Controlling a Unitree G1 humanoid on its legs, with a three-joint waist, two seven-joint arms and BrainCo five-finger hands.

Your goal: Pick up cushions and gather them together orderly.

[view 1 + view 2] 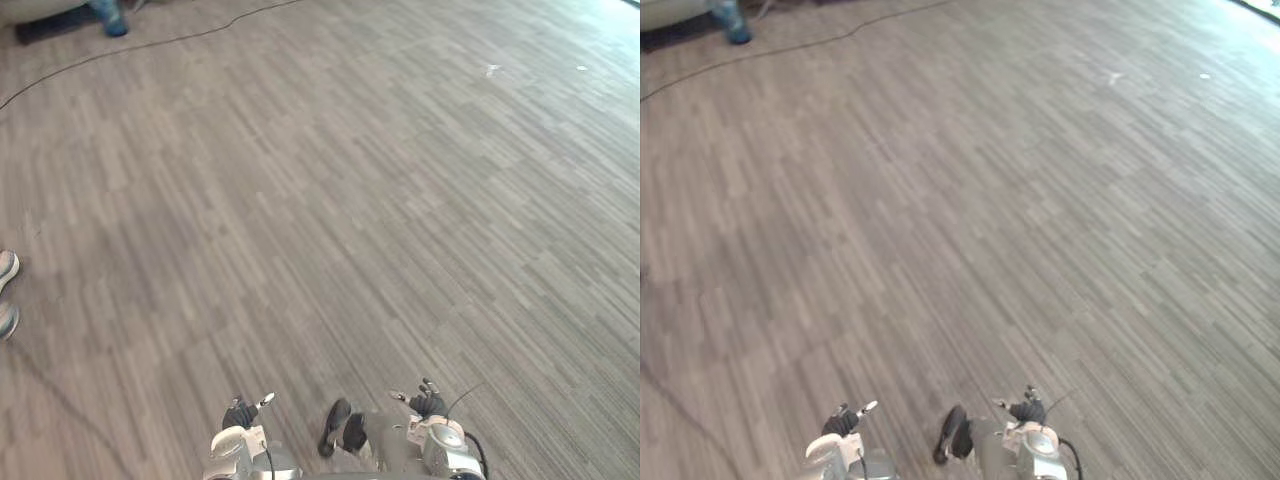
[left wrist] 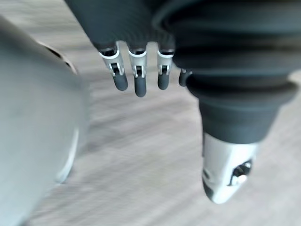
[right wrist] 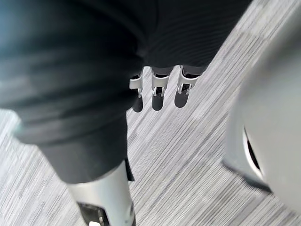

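Cable point(image 1: 150, 44) crosses floor point(image 1: 380, 200) upper left; person's shoes point(image 1: 6, 268) left edge; left hand point(image 1: 240, 412), right hand point(image 1: 428, 403) bottom centre.

The left hand point(image 2: 134, 33) hung above the grey plank floor point(image 2: 141, 155), its dark-tipped fingers point(image 2: 139, 84) straight and side by side, clear of the boards. Its silver thumb point(image 2: 225, 169) stuck out apart from them, beside the dark ribbed cover point(image 2: 235, 70).

- Probably a big indoor hall or test lab: a wide floor point(image 1: 380, 200) of grey plank-pattern strips reaches every edge.
- A thin cable point(image 1: 150, 43) trails across its far side.
- A person's shoes point(image 1: 6, 270) stand at the left.
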